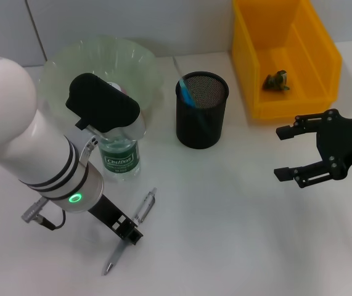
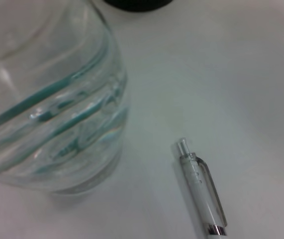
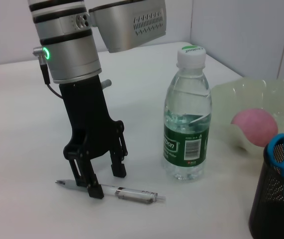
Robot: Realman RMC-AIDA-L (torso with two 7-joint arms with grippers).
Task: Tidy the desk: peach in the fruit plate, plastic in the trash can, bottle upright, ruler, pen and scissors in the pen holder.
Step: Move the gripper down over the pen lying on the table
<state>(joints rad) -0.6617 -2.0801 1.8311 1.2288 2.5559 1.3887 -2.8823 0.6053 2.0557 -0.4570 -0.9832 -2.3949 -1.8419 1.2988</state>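
The step in hand was the pen pickup: the left gripper [image 3: 102,181] stood low over the desk with its fingers spread to either side of the pen [image 3: 127,192], which lay flat just beside the upright water bottle [image 3: 187,119]. The next move called for closing on the barrel, then carrying it to the mesh pen holder [image 1: 201,110]. The right gripper [image 1: 296,153] hung open near the yellow trash bin [image 1: 286,92].

On the white counter [image 3: 27,209] the left arm's black pincer [image 3: 108,181] points straight down with its fingers spread, straddling a slim clear-and-silver pen [image 3: 127,193] that lies flat; one fingertip touches the pen's barrel. Just beside it a clear plastic water bottle with a green label and white cap [image 3: 187,119] stands upright. Beyond sits a translucent pale-green fruit plate [image 3: 231,99] holding a pink peach [image 3: 253,127], and nearest is a black mesh pen holder [image 3: 273,209] with blue-handled scissors [image 3: 283,157] inside.
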